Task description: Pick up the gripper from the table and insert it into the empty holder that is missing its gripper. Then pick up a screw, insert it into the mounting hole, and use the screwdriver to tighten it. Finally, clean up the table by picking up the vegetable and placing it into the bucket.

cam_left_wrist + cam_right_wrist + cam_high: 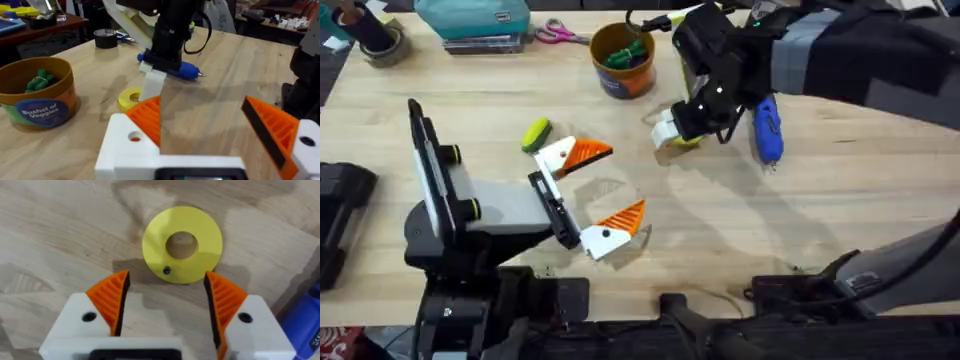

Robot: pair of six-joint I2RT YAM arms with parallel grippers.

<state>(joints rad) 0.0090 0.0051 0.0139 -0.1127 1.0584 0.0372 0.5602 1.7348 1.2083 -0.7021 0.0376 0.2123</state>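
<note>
Fingers of the right gripper spread wide, orange ribbed pads either side of the near edge of a yellow disc, nothing held. Disc lies flat on the wooden worktop with a small dark screw sitting on its rim. Right arm reaches in from the far right, gripper low over the disc at centre. Left gripper fingers also wide open and empty, both white brackets carrying orange fingers, resting centre-left near the worktop surface. Screwdriver lies on the worktop just right of the right gripper, tip pointing near. Vegetable lies on the worktop just left of the left gripper's far finger. Bucket stands upright at far centre, dark green pieces inside, well apart from the vegetable.
</note>
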